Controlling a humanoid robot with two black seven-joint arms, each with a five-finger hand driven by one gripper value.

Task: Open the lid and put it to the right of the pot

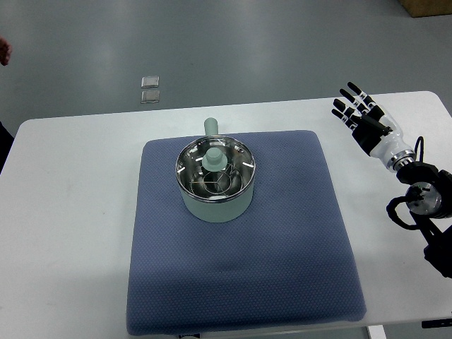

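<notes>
A pale green pot [215, 203] stands near the middle of a blue mat [240, 282], its handle pointing away from me. A glass lid [215, 167] with a metal rim and a pale green knob [213, 157] sits on the pot. My right hand [355, 108] hovers over the white table at the right, well clear of the pot, held nearly level with its fingers spread and holding nothing. The arm enters from the right edge. The left arm does not show.
The mat lies on a white table [70, 212]. Bare mat lies to the right of the pot. Two small grey squares [150, 89] lie on the floor beyond the table. A person's hand [3, 51] shows at the far left edge.
</notes>
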